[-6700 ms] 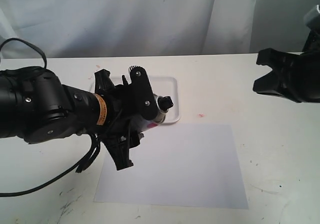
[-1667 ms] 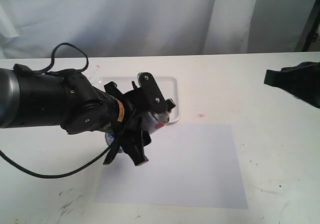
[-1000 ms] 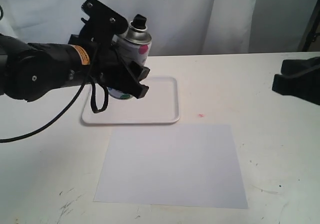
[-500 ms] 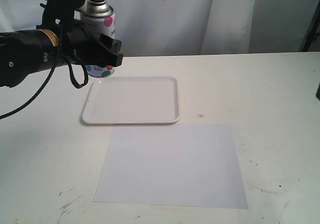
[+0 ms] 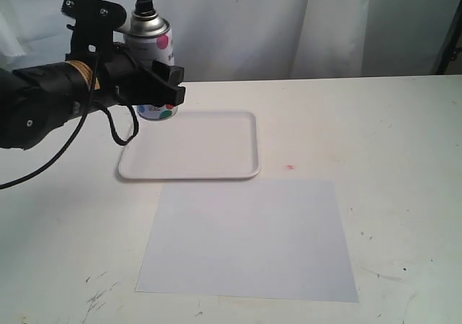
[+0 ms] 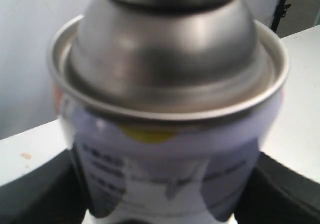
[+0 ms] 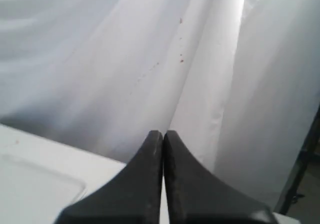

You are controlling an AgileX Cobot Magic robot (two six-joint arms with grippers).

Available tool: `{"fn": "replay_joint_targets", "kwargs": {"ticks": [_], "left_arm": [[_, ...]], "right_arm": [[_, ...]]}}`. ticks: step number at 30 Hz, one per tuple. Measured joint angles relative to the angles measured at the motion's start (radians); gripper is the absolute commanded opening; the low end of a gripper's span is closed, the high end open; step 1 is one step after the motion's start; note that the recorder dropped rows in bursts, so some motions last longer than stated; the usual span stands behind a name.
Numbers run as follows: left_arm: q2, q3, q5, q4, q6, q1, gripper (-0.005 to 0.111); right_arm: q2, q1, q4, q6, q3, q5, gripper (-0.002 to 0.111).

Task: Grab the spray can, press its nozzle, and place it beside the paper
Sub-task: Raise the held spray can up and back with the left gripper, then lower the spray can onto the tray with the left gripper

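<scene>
Gripping the spray can (image 5: 153, 37) upright by its body, the left claw (image 5: 143, 53) holds it aloft over a far corner of the tray (image 5: 188, 173), well apart from the paper (image 5: 249, 237). The right claw (image 7: 163, 174) is closed, empty. Best, I judge, to keep it vertical and lower it into the tray just beside the sheet.

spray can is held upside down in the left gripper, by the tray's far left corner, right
No. The exterior view shows the spray can held upright, with its black nozzle on top. The rest stands: the left gripper holds it by the far left corner of the tray.
</scene>
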Motion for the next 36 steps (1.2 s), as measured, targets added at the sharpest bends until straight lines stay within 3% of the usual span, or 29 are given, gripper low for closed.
{"fn": "replay_joint_targets", "kwargs": {"ticks": [6, 11, 18, 26, 36], "left_arm": [[0.048, 0.002, -0.202, 0.104, -0.072, 0.011, 0.000], [0.124, 0.001, -0.307, 0.129, -0.119, 0.087, 0.000], [0.208, -0.049, -0.348, 0.180, -0.121, 0.110, 0.000], [0.428, -0.221, -0.368, 0.312, -0.234, 0.110, 0.000], [0.550, -0.242, -0.434, 0.351, -0.237, 0.110, 0.000]], "right_arm": [[0.000, 0.000, -0.009, 0.000, -0.004, 0.270, 0.000], [0.000, 0.000, -0.011, 0.001, -0.004, 0.321, 0.000], [0.000, 0.000, -0.011, 0.002, -0.004, 0.347, 0.000], [0.000, 0.000, -0.023, 0.012, 0.028, 0.364, 0.000], [0.000, 0.000, -0.026, 0.023, 0.059, 0.340, 0.000]]}}
